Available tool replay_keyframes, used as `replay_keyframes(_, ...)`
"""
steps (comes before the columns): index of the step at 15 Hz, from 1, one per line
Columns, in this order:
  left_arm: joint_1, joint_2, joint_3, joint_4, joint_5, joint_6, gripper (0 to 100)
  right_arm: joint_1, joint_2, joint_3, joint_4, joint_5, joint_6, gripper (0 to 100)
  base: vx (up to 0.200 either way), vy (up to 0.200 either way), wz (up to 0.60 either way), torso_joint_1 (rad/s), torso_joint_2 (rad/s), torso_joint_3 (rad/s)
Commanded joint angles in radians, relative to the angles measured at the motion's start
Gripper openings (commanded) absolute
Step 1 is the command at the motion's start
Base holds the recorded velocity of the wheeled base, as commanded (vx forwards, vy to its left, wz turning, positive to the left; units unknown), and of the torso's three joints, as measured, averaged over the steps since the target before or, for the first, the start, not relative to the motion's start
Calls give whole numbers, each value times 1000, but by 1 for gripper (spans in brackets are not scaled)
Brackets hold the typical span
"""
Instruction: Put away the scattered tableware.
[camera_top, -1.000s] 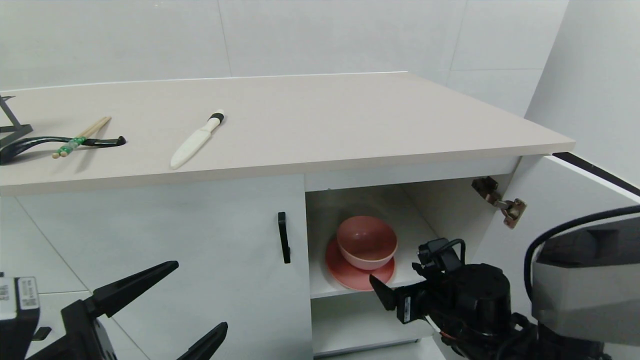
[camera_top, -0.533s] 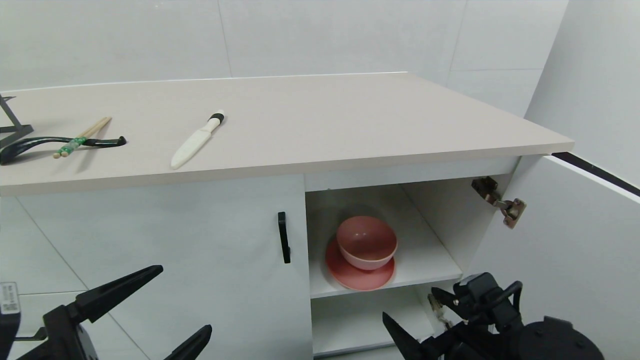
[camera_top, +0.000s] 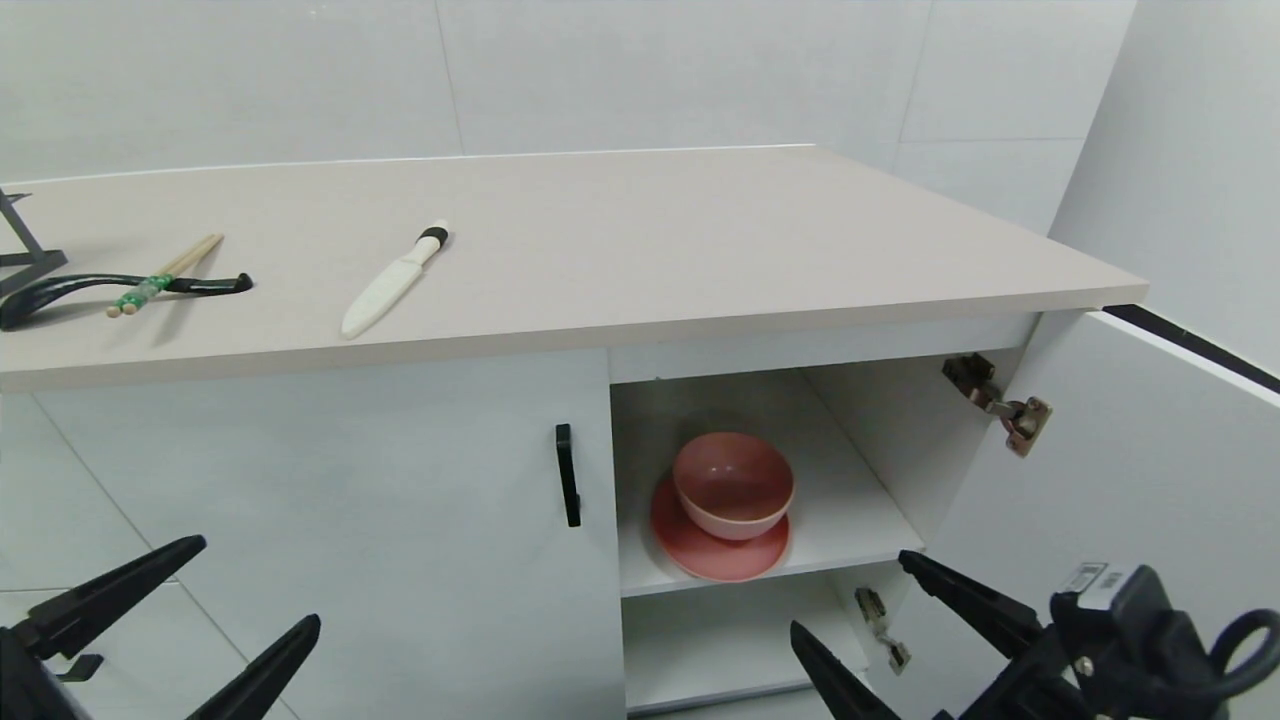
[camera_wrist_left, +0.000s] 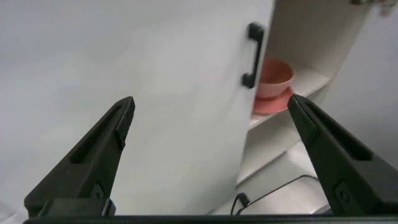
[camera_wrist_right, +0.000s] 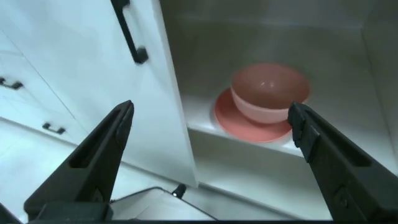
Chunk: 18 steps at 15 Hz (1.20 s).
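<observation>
left gripper (camera_top: 258, 580): jaws spread wide, holding nothing; low in front of the closed cabinet door (camera_top: 350, 500).
right gripper (camera_top: 850, 592): also wide open and empty; low, by the open right compartment, below the shelf (camera_top: 860, 510).
stowed: pink bowl (camera_top: 733, 485) sits in a pink plate (camera_top: 700, 555) on that shelf, just inside the opening.
left out: cream knife (camera_top: 393, 279), chopsticks (camera_top: 163, 273) and a black long-handled utensil (camera_top: 60, 287), all on the countertop (camera_top: 650, 230) and well apart from both grippers.
knife: looks light, stiff and smooth, so probably slippery. It lies flat, so I'd pinch across the width near the black band, where blade meets handle, with the fingers low to the surface.
chopsticks: thin, light, tied as a pair by a green band and resting across the black utensil's handle. The band is the best grip point, and the raised end gives finger clearance. Likely to roll or pivot if pinched off-centre.
black utensil: stiff, slim handle; its head is out of frame, so balance is unknown. I'd grip mid-handle once the chopsticks are off it.
bowl and plate: material unclear, so treat as breakable; keep clear when loading the shelf.
risk: thin items skating on the smooth top when the fingers close.
</observation>
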Motion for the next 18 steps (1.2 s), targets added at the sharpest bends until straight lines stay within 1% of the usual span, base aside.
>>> replay_keyframes(1, 108, -190, 0, 129, -2, 4, 100, 4, -170, 0, 116, -18, -3, 100, 0, 0, 0, 0, 0, 0)
replay_keyframes(2, 148, -257, 0, 169, -5, 1, 100, 4, -233, 0, 188, -27, 1, 100, 0, 0, 0, 0, 0, 0)
replay_keyframes(3, 156, -273, 0, 177, -8, -1, 100, 4, -248, 0, 204, -29, 1, 100, 0, 0, 0, 0, 0, 0)
replay_keyframes(4, 196, -311, 0, 194, -43, -6, 100, 1, -311, 0, 273, -42, -1, 100, 0, 0, 0, 0, 0, 0)
replay_keyframes(5, 220, -323, 0, 207, -55, -10, 100, -16, -334, 0, 334, -73, 1, 100, 0, 0, 0, 0, 0, 0)
replay_keyframes(6, 229, -328, 0, 214, -55, -10, 100, -28, -337, 0, 353, -84, 2, 100, 0, 0, 0, 0, 0, 0)
replay_keyframes(7, 245, -357, 0, 252, -55, -12, 100, -90, -357, 0, 417, -118, 4, 100, 0, 0, 0, 0, 0, 0)
replay_keyframes(8, 255, -383, 0, 290, -55, -12, 100, -116, -371, 0, 445, -118, 7, 100, 0, 0, 0, 0, 0, 0)
replay_keyframes(9, 266, -409, 0, 329, -55, -12, 100, -160, -374, 0, 477, -119, 10, 100, 0, 0, 0, 0, 0, 0)
replay_keyframes(10, 280, -435, 0, 375, -55, -12, 100, -238, -374, 0, 514, -118, 11, 100, 0, 0, 0, 0, 0, 0)
replay_keyframes(12, 286, -463, 0, 418, -55, -18, 100, -332, -385, 0, 564, -108, 14, 100, 0, 0, 0, 0, 0, 0)
replay_keyframes(14, 300, -486, 0, 428, -55, -45, 100, -343, -446, 0, 629, -81, 5, 100, 0, 0, 0, 0, 0, 0)
replay_keyframes(15, 309, -523, 0, 451, -57, -65, 100, -343, -520, 0, 695, -41, -7, 100, 0, 0, 0, 0, 0, 0)
replay_keyframes(16, 329, -561, 0, 487, -57, -81, 100, -346, -593, 0, 779, -24, -42, 100, 0, 0, 0, 0, 0, 0)
replay_keyframes(18, 340, -573, 0, 513, -69, -85, 100, -347, -688, 0, 879, -27, -85, 100, 0, 0, 0, 0, 0, 0)
